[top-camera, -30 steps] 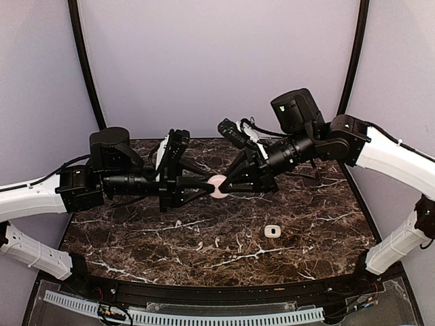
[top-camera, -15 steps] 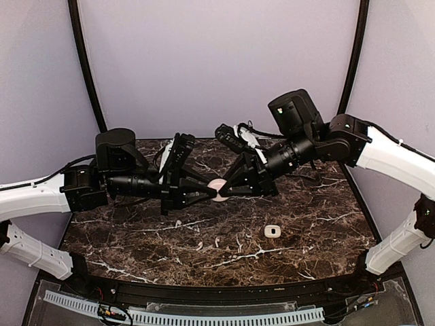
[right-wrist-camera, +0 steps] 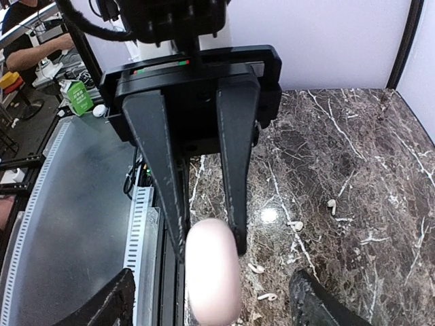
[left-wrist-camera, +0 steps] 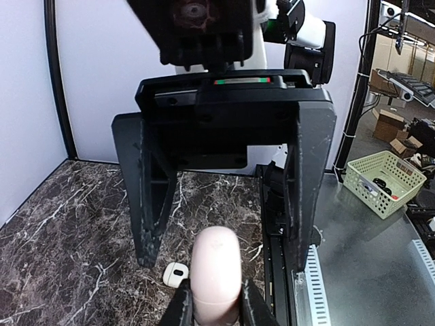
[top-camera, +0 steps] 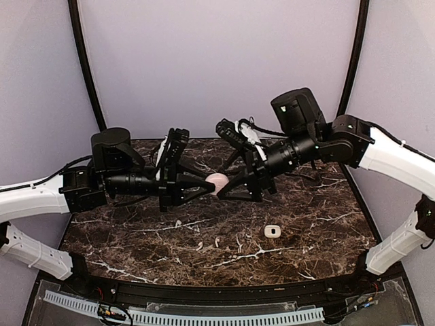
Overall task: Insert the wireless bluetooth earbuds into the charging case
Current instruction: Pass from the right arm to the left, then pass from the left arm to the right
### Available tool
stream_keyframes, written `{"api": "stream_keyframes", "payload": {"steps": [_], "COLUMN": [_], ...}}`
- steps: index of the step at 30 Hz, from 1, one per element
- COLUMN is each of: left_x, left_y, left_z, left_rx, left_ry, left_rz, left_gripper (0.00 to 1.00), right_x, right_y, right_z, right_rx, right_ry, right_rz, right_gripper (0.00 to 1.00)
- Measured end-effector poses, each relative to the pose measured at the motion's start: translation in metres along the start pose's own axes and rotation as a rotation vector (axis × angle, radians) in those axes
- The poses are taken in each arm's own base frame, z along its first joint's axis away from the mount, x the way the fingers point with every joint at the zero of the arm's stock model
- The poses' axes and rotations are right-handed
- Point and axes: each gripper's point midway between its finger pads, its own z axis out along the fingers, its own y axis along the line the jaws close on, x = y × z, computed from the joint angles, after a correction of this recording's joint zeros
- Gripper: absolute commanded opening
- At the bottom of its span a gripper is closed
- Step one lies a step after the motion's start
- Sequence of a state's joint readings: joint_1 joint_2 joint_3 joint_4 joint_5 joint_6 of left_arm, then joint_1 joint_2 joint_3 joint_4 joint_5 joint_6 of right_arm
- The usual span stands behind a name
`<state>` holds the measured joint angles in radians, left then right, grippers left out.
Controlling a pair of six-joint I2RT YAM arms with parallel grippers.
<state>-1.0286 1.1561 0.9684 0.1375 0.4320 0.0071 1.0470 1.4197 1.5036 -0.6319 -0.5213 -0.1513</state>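
A pale pink oval charging case [top-camera: 217, 182] hangs in the air above the middle of the marble table, lid closed. My left gripper [top-camera: 206, 187] is shut on its near end [left-wrist-camera: 215, 272], one finger pressed to each side. My right gripper [top-camera: 230, 186] faces it from the right and stands open, its fingers spread wide on either side of the case [right-wrist-camera: 213, 272] without touching it. Several tiny white earbuds lie loose on the marble below, such as one [right-wrist-camera: 332, 203] and another [right-wrist-camera: 296, 225]; a further one [right-wrist-camera: 257, 267] lies closer to the case.
A small white case [top-camera: 272, 231] with a dark slot lies on the table right of centre, also in the left wrist view [left-wrist-camera: 175, 273]. A perforated rail [top-camera: 204, 316] runs along the near edge. A yellow basket [left-wrist-camera: 384, 180] stands off the table.
My right gripper was shut on the pink case and has opened off it. The left gripper keeps its hold, and the case has stayed at about the same height.
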Motion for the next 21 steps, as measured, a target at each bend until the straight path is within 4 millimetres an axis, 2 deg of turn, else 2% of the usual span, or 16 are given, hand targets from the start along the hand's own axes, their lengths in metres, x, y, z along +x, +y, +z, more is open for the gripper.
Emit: {"api": "stream_keyframes", "payload": {"steps": [3, 11, 18, 21], "left_x": [-0.005, -0.020, -0.040, -0.046], "left_y": [0.003, 0.002, -0.001, 0.000], "left_z": [-0.004, -0.012, -0.022, -0.024], "left_rx": [-0.011, -0.014, -0.016, -0.019], "left_ry": [-0.028, -0.121, -0.236, -0.270], "left_rz": [-0.008, -0.024, -0.023, -0.025], "left_gripper": [0.00, 0.00, 0.00, 0.00], "right_x": [-0.005, -0.010, -0.016, -0.025], "right_y": [-0.001, -0.012, -0.008, -0.005], "right_z": [-0.006, -0.039, -0.035, -0.036], "right_rx": [0.018, 0.055, -0.013, -0.038], "right_ry": [-0.036, -0.199, -0.310, -0.355], "right_rz": [0.001, 0.052, 0.094, 0.087], "right_gripper": [0.87, 0.79, 0.74, 0.72]}}
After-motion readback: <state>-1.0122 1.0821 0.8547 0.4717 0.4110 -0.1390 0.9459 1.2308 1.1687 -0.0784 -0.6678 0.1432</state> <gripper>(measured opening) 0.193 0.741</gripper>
